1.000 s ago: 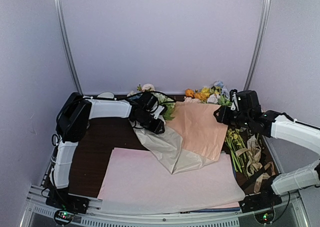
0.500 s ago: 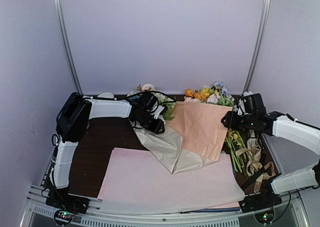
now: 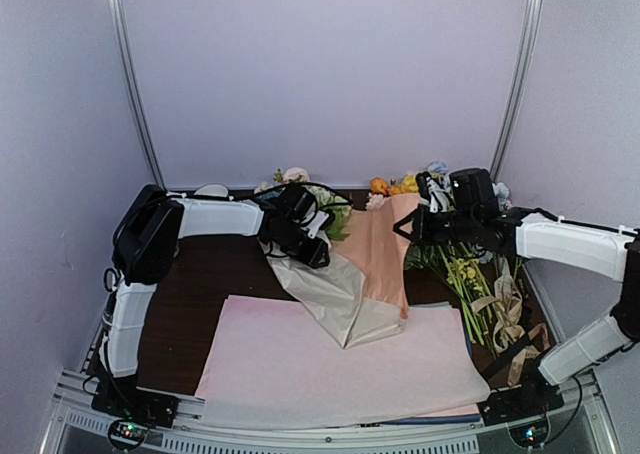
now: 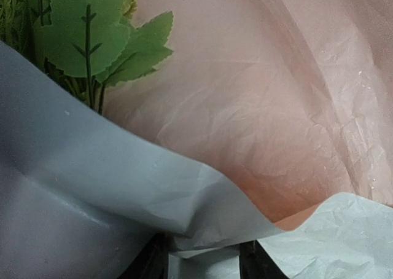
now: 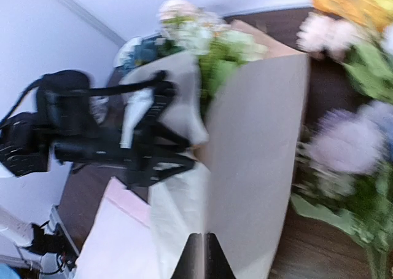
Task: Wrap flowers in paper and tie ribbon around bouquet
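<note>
Swinging in from the right, the right gripper (image 3: 410, 226) now has its fingers pressed together on the right edge of the paper (image 3: 372, 259) and lifts that half over toward the flowers (image 5: 209, 42), so the wrap begins to close. The left gripper (image 3: 303, 240) rests on the other flap; its fingers, mostly covered, are partly open. The stems are hidden under the sheet, and the right wrist view is blurred.

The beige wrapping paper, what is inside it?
The paper holds flowers: pale heads and green leaves stick out at its far end. The stems are covered by it and cannot be seen.
</note>
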